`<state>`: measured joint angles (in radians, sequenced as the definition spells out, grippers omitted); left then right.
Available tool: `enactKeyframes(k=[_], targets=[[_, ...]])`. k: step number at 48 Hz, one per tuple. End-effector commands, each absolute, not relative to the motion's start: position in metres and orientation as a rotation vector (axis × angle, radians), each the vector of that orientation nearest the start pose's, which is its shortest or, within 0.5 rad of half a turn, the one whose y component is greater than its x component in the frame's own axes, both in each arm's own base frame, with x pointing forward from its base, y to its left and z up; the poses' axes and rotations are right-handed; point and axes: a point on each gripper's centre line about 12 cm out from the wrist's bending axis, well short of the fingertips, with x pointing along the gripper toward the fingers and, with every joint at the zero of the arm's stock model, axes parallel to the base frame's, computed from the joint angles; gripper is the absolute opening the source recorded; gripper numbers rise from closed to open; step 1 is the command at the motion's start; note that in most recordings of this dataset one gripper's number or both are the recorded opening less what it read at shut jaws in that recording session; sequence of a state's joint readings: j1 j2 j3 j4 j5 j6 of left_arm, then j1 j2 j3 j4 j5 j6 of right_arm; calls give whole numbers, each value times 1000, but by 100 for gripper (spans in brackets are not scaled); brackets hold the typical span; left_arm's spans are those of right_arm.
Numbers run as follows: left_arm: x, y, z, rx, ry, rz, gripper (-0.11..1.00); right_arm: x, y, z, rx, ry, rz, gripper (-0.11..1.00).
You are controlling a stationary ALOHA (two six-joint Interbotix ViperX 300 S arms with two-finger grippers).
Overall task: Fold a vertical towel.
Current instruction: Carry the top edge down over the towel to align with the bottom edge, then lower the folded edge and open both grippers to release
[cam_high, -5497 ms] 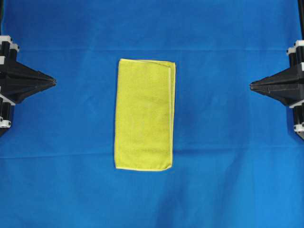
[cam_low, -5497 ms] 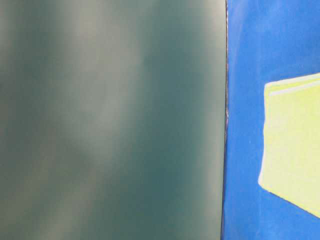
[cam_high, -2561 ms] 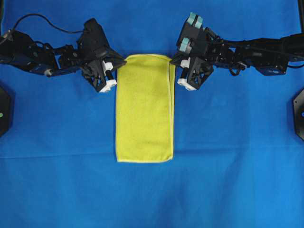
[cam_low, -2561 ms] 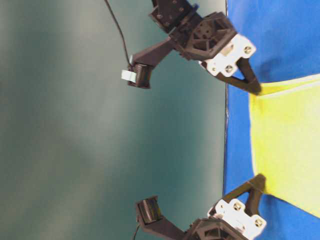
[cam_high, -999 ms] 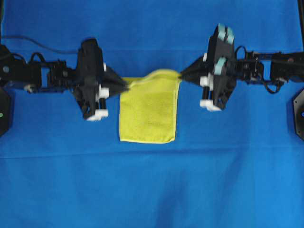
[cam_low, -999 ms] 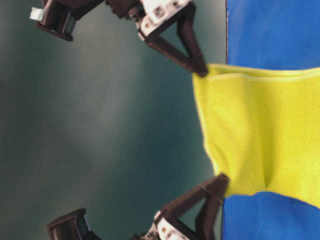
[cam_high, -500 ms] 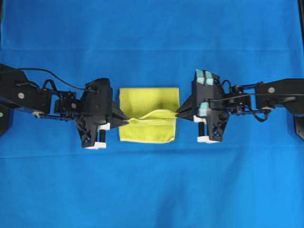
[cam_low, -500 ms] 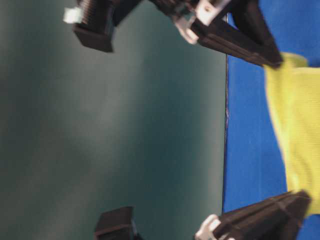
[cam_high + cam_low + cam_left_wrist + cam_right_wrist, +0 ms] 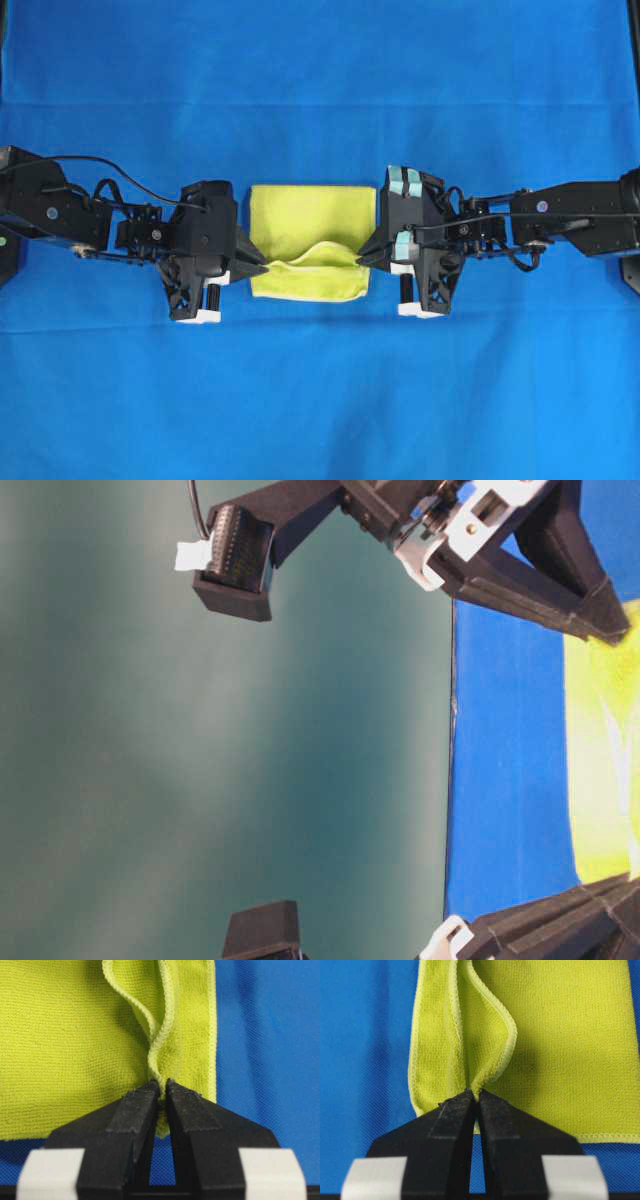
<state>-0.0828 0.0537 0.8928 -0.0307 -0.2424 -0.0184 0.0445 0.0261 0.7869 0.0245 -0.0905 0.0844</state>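
Observation:
The yellow towel (image 9: 312, 225) lies folded over on the blue cloth, its carried hem arching up near the front edge. My left gripper (image 9: 262, 269) is shut on the towel's left corner; in the left wrist view the gripper (image 9: 162, 1085) pinches the hem of the towel (image 9: 65, 1045). My right gripper (image 9: 362, 257) is shut on the right corner; in the right wrist view the gripper (image 9: 475, 1094) pinches the hem of the towel (image 9: 570, 1045). In the table-level view the towel (image 9: 605, 770) shows at the right edge, between both black grippers.
The blue cloth (image 9: 320, 400) covers the whole table. Both arms reach in from the sides, the left arm (image 9: 60, 210) and the right arm (image 9: 570, 215). In the table-level view a dark green wall (image 9: 200, 760) fills the left.
Both grippers have carried the towel's far edge forward and down toward the near edge over the last second. The towel now lies folded in half, the carried hem sagging close to the front hem.

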Motion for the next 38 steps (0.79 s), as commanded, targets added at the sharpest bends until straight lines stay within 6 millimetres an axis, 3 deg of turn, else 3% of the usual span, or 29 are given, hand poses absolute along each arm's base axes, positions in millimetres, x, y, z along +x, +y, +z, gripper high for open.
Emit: enactKeyframes(k=[1, 4, 7, 13, 16, 22, 30, 38], targets=[[343, -29, 111, -14, 675, -61, 6, 367, 19, 140, 97, 690, 6, 4], [343, -30, 111, -13, 673, -64, 6, 366, 23, 139, 93, 699, 16, 5], [343, -34, 112, -10, 670, -74, 9, 366, 28, 138, 86, 706, 31, 17], [344, -50, 117, 4, 657, -119, 35, 362, 45, 137, 71, 727, 72, 54], [344, -58, 118, 12, 654, -141, 48, 361, 50, 136, 66, 731, 86, 64], [342, -69, 119, 22, 652, -172, 63, 360, 57, 138, 64, 729, 102, 57], [338, -70, 129, 24, 652, -178, 62, 360, 58, 156, 68, 680, 109, 55], [330, -69, 163, 21, 623, -183, 62, 354, 57, 194, 71, 588, 119, 55]])
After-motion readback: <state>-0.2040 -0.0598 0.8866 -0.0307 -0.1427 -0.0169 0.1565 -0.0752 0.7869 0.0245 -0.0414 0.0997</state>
